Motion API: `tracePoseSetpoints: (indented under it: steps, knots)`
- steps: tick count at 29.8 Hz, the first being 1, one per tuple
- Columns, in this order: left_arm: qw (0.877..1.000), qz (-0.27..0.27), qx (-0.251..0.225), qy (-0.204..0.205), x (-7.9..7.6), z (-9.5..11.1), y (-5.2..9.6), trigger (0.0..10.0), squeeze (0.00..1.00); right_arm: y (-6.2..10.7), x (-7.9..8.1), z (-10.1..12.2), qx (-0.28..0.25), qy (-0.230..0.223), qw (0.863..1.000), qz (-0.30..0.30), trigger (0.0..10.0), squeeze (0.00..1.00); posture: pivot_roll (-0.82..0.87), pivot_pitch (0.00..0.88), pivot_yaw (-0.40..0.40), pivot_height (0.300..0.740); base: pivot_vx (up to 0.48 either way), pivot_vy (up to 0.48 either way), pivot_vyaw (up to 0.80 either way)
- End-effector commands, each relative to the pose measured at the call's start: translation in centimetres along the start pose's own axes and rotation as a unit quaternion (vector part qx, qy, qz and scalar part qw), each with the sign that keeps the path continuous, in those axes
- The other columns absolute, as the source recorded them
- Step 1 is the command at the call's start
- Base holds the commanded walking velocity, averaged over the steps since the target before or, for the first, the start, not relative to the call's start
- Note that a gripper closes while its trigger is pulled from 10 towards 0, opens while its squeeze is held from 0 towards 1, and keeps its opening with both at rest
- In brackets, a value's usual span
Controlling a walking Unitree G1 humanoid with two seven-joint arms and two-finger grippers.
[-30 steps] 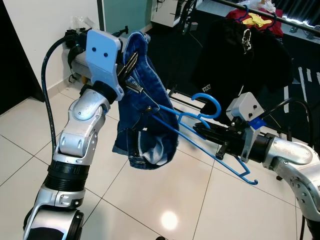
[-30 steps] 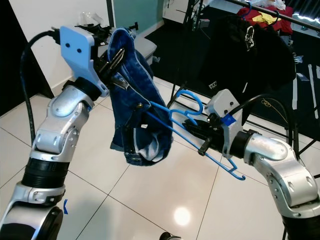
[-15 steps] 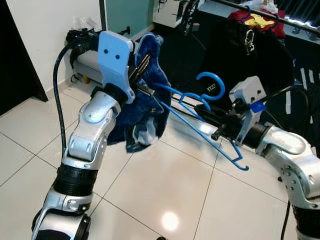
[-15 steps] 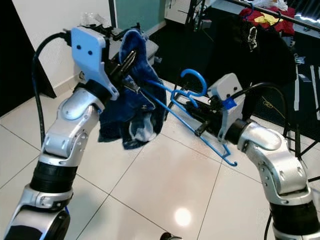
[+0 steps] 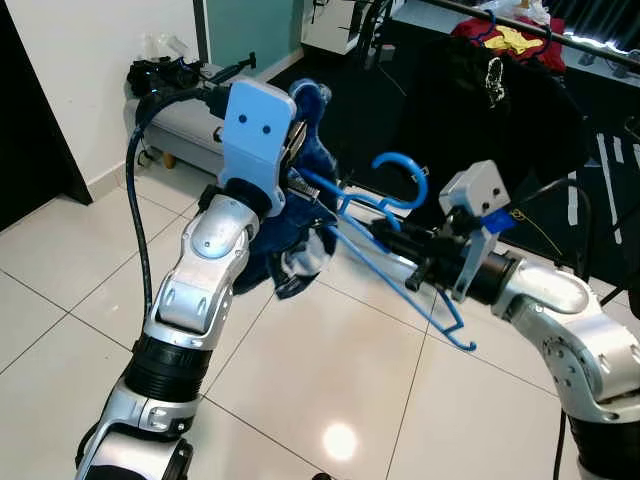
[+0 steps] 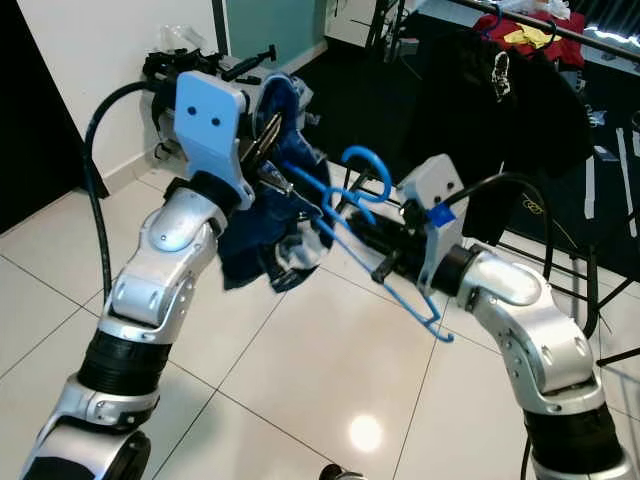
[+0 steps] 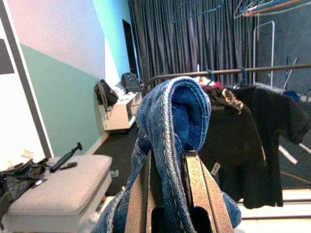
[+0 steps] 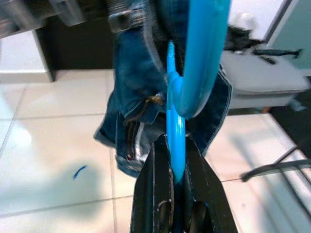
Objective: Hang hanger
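My right gripper is shut on the neck of a blue plastic hanger, just below its hook, and holds it out over the tiled floor. The wrist view shows the same grip, with the hook curving up past the fingers. A pair of blue denim shorts hangs bunched from my left gripper, which is shut on a fold of the fabric. One arm of the hanger reaches into the denim beside my left gripper.
A clothes rail runs across the back right, with black garments and a red and yellow one hanging from it. A grey bench stands by the white wall at the left. Glossy white tiles lie below my arms.
Both arms have come closer together. The left gripper carried the shorts to the right, and they now hang shorter and more bunched. The right gripper brought the hanger slightly to the left, its arm still in the denim.
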State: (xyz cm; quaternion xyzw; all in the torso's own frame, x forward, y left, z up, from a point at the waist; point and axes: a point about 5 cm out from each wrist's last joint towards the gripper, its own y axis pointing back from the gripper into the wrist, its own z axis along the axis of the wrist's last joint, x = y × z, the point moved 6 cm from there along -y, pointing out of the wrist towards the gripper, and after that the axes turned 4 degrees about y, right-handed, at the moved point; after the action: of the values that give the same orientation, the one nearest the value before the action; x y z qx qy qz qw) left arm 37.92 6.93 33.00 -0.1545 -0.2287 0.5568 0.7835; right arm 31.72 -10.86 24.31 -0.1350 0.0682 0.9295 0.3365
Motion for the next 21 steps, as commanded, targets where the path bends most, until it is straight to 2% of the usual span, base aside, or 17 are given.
tracePoseSetpoints:
  steps: [1, 3, 7, 8, 12, 13, 14, 19, 20, 21]
  knots:
    - [1.000, 0.007, -0.011, -0.018, 0.4, 0.7, -0.2, 10.0, 0.00, 0.3, 1.3, 0.6, -0.009, 0.004, 0.999, 0.033, 10.0, 0.00, 0.03, 0.114, -0.062, 0.740, 0.000, 0.000, 0.00]
    - [1.000, 0.014, -0.005, -0.025, 0.9, 0.4, -0.2, 10.0, 0.00, 0.5, 1.7, 0.6, -0.009, 0.001, 0.999, 0.045, 10.0, 0.00, 0.03, 0.114, -0.062, 0.740, 0.000, 0.000, 0.00]
    - [1.000, 0.016, 0.000, -0.014, 0.8, 0.2, -0.2, 10.0, 0.00, 0.4, 0.8, 1.5, -0.033, 0.001, 0.999, 0.020, 10.0, 0.00, 0.03, 0.113, -0.061, 0.740, 0.000, 0.000, 0.00]
    - [1.000, 0.008, 0.003, -0.007, 0.0, 0.0, -0.1, 10.0, 0.00, 0.2, 0.2, 2.4, -0.059, -0.005, 0.998, 0.007, 10.0, 0.00, 0.03, 0.113, -0.061, 0.740, 0.000, 0.000, 0.00]
    - [1.000, 0.003, 0.005, -0.001, -0.6, -0.1, -0.1, 10.0, 0.00, 0.1, 0.0, 3.0, -0.075, -0.009, 0.997, 0.002, 10.0, 0.00, 0.03, 0.114, -0.062, 0.740, 0.000, 0.000, 0.00]
    - [1.000, -0.003, 0.008, 0.004, -1.0, -0.3, 0.0, 10.0, 0.00, 0.1, -0.2, 3.4, -0.084, -0.010, 0.996, -0.003, 10.0, 0.00, 0.03, 0.114, -0.062, 0.740, 0.000, 0.000, 0.00]
    - [1.000, -0.019, 0.013, 0.019, -2.2, -0.5, 0.1, 10.0, 0.00, 0.0, -0.8, 3.7, -0.092, -0.011, 0.996, -0.020, 10.0, 0.00, 0.03, 0.115, -0.064, 0.740, 0.000, 0.000, 0.00]
    - [0.998, -0.038, 0.019, 0.036, -3.5, -0.8, 0.3, 10.0, 0.00, 0.1, -1.6, 4.0, -0.100, -0.011, 0.994, -0.039, 10.0, 0.00, 0.03, 0.115, -0.064, 0.740, 0.000, 0.000, 0.00]
    - [0.995, -0.077, 0.024, 0.063, -5.6, -0.8, 0.7, 10.0, 0.00, 0.1, -2.1, 4.2, -0.107, -0.014, 0.993, -0.052, 10.0, 0.00, 0.04, 0.117, -0.063, 0.740, 0.000, 0.000, 0.00]
    - [0.991, -0.103, 0.026, 0.082, -7.0, -0.8, 1.0, 10.0, 0.00, 0.1, -2.4, 4.3, -0.112, -0.017, 0.992, -0.059, 10.0, 0.00, 0.04, 0.118, -0.062, 0.740, 0.000, 0.000, 0.00]
